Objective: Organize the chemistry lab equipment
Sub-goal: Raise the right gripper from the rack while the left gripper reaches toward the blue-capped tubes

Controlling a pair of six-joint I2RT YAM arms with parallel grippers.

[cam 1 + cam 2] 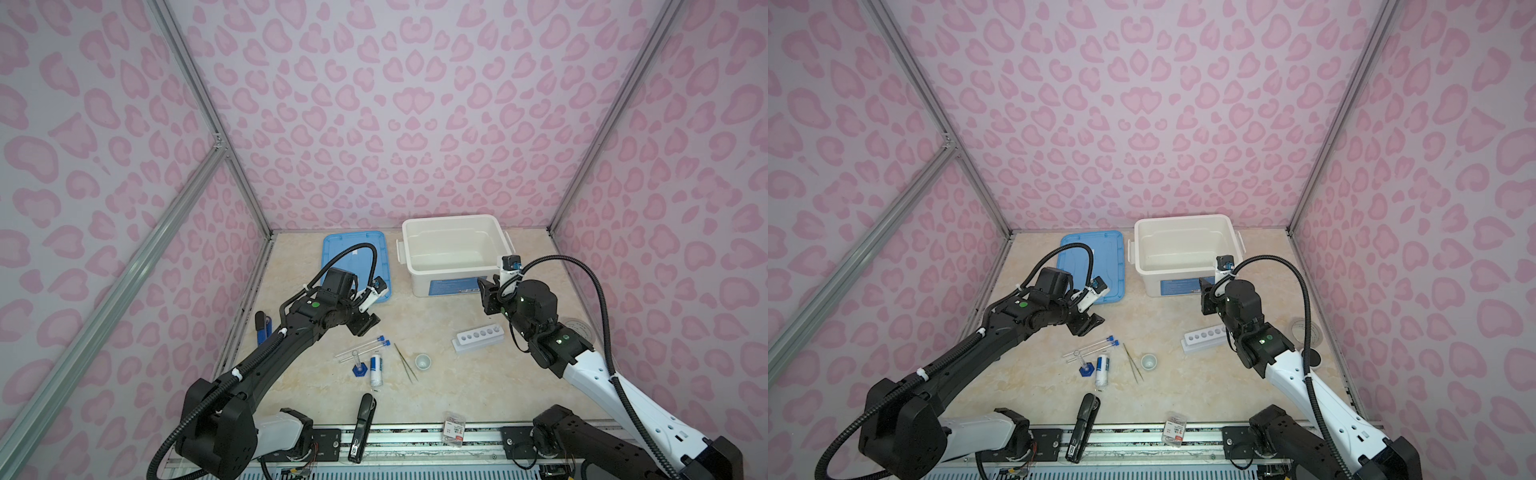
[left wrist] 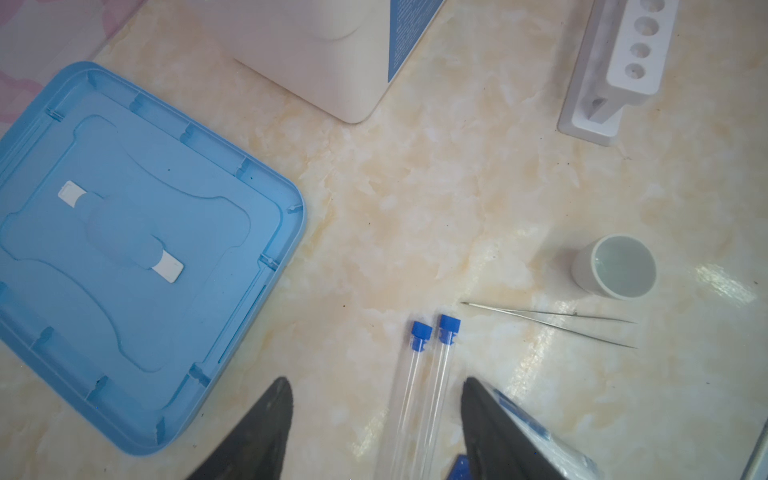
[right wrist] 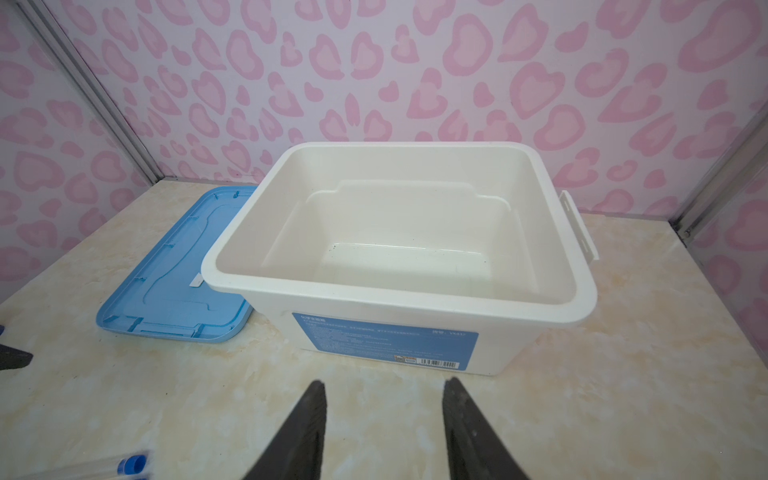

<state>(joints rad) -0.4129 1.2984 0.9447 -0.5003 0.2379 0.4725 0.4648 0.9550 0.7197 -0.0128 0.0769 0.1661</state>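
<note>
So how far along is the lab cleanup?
Done: white bin open and empty, blue lid beside it. In hand: nothing; left end effector open, aimed at the blue-capped tubes; right end effector open, facing the bin. Left: tubes, six-hole rack, blue-based cylinder, bottle, tweezers, cup, all loose on the table.

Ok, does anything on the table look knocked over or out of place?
The white blue-labelled bottle lies on its side, and two clear blue-capped tubes lie loose while the six-hole white rack stands empty. No spill visible.
</note>
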